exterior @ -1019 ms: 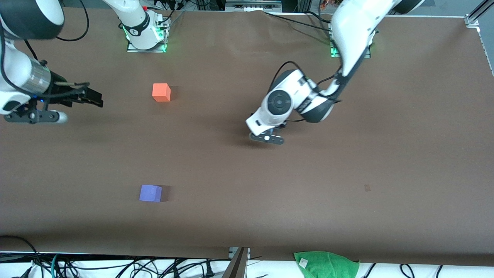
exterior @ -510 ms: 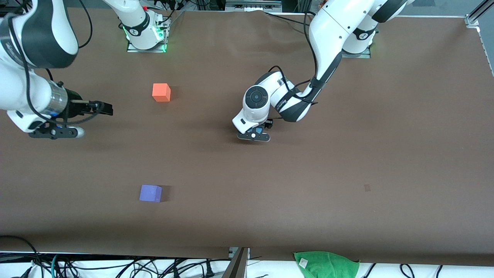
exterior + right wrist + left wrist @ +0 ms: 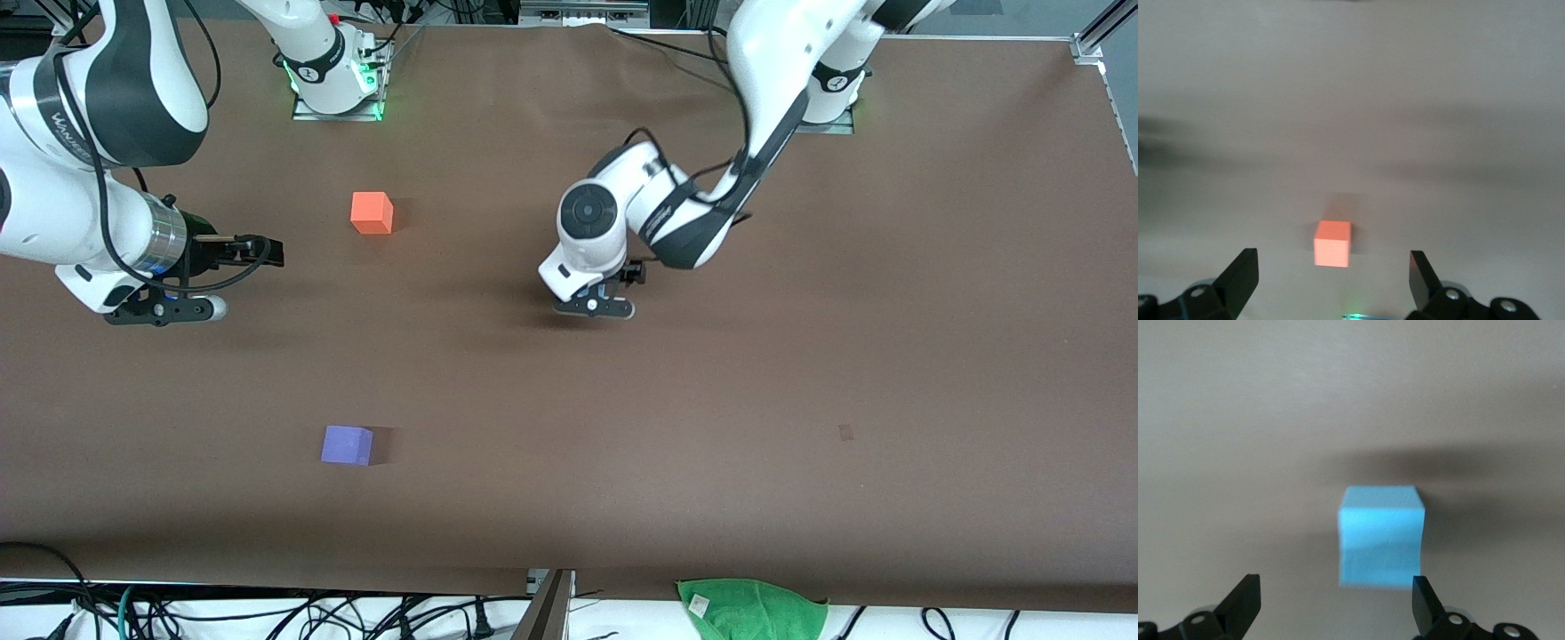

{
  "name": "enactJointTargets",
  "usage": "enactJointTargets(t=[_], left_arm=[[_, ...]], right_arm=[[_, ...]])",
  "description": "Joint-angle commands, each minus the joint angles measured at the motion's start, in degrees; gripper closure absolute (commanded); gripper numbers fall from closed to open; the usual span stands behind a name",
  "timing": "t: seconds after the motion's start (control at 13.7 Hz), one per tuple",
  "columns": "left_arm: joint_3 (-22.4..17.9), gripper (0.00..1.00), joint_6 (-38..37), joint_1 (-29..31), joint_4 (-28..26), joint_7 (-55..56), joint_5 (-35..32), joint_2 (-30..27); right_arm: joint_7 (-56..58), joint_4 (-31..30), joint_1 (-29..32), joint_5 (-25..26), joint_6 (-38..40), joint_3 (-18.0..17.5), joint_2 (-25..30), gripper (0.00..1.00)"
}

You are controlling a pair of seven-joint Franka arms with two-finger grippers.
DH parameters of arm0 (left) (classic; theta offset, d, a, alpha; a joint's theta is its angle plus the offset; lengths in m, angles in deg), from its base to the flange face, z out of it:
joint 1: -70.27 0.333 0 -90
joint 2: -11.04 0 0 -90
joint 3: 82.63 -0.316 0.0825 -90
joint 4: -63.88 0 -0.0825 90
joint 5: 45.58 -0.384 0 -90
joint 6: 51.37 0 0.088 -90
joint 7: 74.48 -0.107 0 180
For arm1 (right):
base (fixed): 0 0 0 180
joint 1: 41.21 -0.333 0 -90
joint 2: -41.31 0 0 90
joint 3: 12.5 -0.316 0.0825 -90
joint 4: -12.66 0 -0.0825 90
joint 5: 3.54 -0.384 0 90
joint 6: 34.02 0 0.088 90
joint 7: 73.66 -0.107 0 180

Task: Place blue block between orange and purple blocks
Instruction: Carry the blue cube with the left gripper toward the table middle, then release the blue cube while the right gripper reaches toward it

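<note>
The blue block [image 3: 1381, 535] is seen only in the left wrist view, where it is in mid-air over the brown tabletop [image 3: 800, 356], just let go, with a shadow under it and a clear gap to only the left of the two dark fingertips [image 3: 1245, 603]. The left gripper [image 3: 594, 302] is therefore spread wide and nothing is pinched; the block is framed by the jaws but not held. In the front view the block itself is hidden beneath the left wrist, about mid-table and well away from every edge.

The orange block [image 3: 372, 212] is set toward the edge where the robot bases stand, at the right arm's end of the table. The purple block [image 3: 347, 444] is set much nearer the camera-side edge, almost in line with the orange one. Bare tabletop lies between the two, and that gap is judged to be the destination. As the blue block is well off that line, toward the middle of the table, the task is judged not yet met.

The right gripper [image 3: 236, 258] is held high over the tabletop toward the right arm's end, beside the orange block, its fingers spread and empty. The orange block is shown centred ahead of those fingers in the right wrist view, well apart from them.

A green cloth [image 3: 751, 606] hangs at the camera-side edge and plays no part in the task.
</note>
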Motion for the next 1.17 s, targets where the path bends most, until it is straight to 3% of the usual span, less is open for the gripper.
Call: enactJointTargets(t=[0.0,0.15,0.36,0.58,0.73,0.87,1.09], left_arm=[[0.41,0.0,-10.13,0.76,-1.66,0.54,-0.3,-8.74],[-0.72,0.0,-17.42,1.72,-0.88,0.63,-0.56,-14.01],[-1.35,0.0,-28.68,14.42,6.31,0.37,-0.39,-15.79],[-1.08,0.0,-32.48,24.55,10.8,-2.78,5.05,-16.05],[-0.99,0.0,-35.55,28.35,13.09,-9.62,5.24,-17.54],[-1.26,0.0,-38.02,30.89,13.55,-15.07,5.41,-20.17],[-1.43,0.0,-37.5,33.36,12.85,-23.85,7.17,-20.62]], right_arm=[[-5.26,0.49,-2.45,-5.29,-2.58,-0.02,-2.21,0.0],[-12.8,0.49,-7.71,-7.15,-6.09,-0.02,-3.53,0.0],[-28.62,0.49,-17.2,-7.24,-15.65,-0.02,-7.65,0.0],[-39.7,0.66,-25.81,-6.89,-28.39,-0.02,-14.68,0.0],[-47.26,0.75,-31.79,-5.84,-37.53,0.33,-18.64,0.0],[-54.99,0.84,-36.28,-1.12,-42.65,0.5,-21.89,0.0],[-63.71,0.84,-39.55,8.03,-43.99,0.59,-24.98,0.0]])
